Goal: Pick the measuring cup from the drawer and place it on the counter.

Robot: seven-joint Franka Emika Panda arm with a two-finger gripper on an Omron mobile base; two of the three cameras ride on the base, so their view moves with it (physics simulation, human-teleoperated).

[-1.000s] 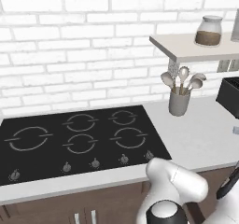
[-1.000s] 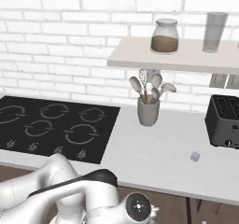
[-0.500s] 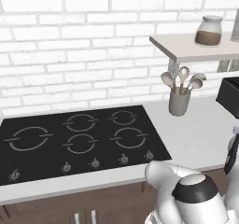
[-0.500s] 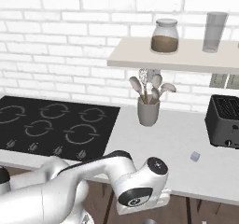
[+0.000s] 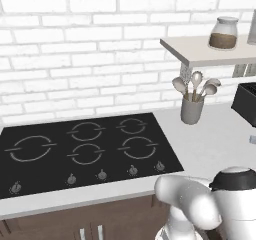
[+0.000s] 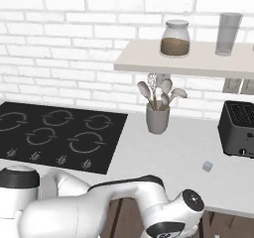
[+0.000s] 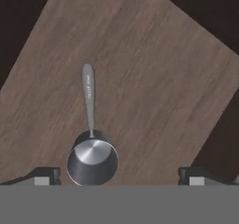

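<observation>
Bench: the smooth pale grey-white bench (image 6: pixel 178 152), lower right of the right base view, gives you bare room to set down.
Drawer: your wood-grain drawer floor (image 7: pixel 154 87) lies exposed.
Cup: the small shiny grey metal measuring cup (image 7: pixel 92 161) sits lower left, handle pointing up-frame.
Tool: your tool (image 7: pixel 119 177) hangs wide, tips straddling it, ready to descend.

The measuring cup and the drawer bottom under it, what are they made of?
The measuring cup looks like shiny grey metal: its round bowl has a bright gleam though its thin handle is dull grey with pale lettering. The drawer bottom looks like brown wood with a dull finish, since fine grain lines run across it, though it could be a printed pattern.
</observation>
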